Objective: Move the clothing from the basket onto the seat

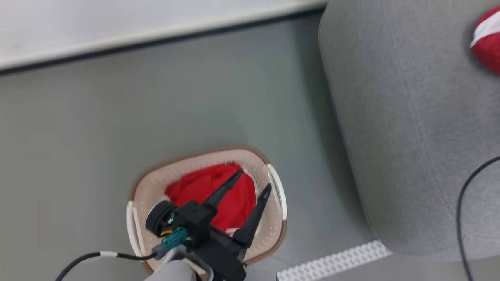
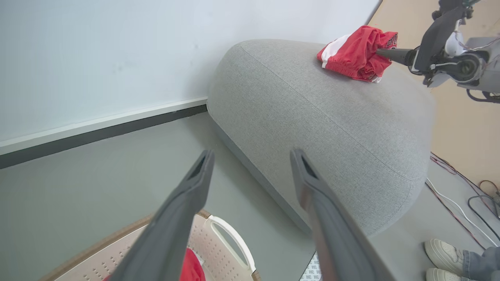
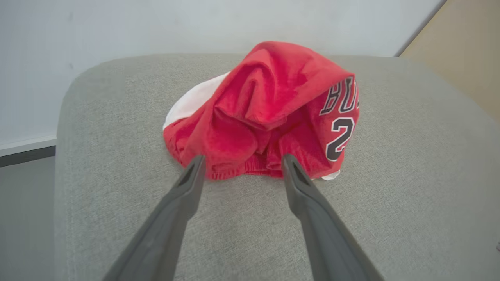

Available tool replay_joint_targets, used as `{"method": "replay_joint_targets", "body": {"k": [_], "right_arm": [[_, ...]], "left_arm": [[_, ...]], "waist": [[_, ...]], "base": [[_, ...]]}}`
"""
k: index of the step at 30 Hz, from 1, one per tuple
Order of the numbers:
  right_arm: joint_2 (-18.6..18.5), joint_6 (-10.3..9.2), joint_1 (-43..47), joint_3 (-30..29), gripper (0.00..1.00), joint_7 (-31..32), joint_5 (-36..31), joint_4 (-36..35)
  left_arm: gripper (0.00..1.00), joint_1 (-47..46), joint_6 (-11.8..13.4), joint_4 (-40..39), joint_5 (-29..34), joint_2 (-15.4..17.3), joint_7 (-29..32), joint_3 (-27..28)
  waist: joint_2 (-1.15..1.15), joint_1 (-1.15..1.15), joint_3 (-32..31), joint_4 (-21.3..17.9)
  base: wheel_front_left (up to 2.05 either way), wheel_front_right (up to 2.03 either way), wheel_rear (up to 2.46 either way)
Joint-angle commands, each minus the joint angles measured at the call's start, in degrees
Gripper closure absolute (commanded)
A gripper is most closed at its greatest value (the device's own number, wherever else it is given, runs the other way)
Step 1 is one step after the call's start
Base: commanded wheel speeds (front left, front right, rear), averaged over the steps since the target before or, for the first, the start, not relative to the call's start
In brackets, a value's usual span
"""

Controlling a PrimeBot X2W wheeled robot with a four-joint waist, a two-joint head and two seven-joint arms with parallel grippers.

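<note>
Hovering over the 6 o'clock basket, the left pincer gaped; the right pincer stood spread beside the jersey on the seat.

The left gripper and the right gripper each have their two dark fingers spread wide apart.

It looked like a robot test room dressed as a home corner: a grey sofa seat on bare grey flooring, a plain white wall, and loose cables trailing nearby.
</note>
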Motion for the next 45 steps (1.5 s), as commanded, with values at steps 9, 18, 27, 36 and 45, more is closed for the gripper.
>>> {"method": "replay_joint_targets", "body": {"k": [9, 18, 27, 36, 45], "right_arm": [[2.6, -0.04, 17.0, 10.2, 0.0, -2.1, 9.6, -13.4], [6.6, -0.04, 33.5, 7.6, 0.0, -3.2, 9.2, -32.1], [17.7, -0.04, 46.2, 1.7, 0.0, -1.6, 4.0, -45.6], [28.1, -0.02, 55.9, 1.8, 0.0, -3.1, 2.6, -50.3], [29.6, -0.02, 58.5, 5.4, 0.0, -4.3, 1.5, -49.2]], "left_arm": [[0.0, 9.4, 3.1, 7.5, -4.0, -0.2, -4.6, 5.7], [0.0, 17.5, 5.4, 9.2, -2.1, 0.3, -5.2, 13.9], [0.0, 24.8, 6.1, 6.7, 1.1, -0.3, -5.2, 24.0], [0.0, 30.6, 2.6, 3.7, 5.7, -1.8, -5.2, 33.6], [0.0, 36.8, -4.8, 1.8, 11.4, -6.4, -5.2, 41.5]], "waist": [[0.0, 0.01, -19.8, 3.4], [0.0, 0.01, -25.7, 6.6], [0.0, 0.01, -28.1, 9.9], [0.0, 0.01, -29.6, 13.0], [0.0, 0.01, -30.6, 13.9]], "base": [[0.0, 0.0, 0.0], [0.0, 0.0, 0.0], [0.0, 0.0, 0.0], [0.0, 0.0, 0.0], [0.0, 0.0, 0.0]]}}
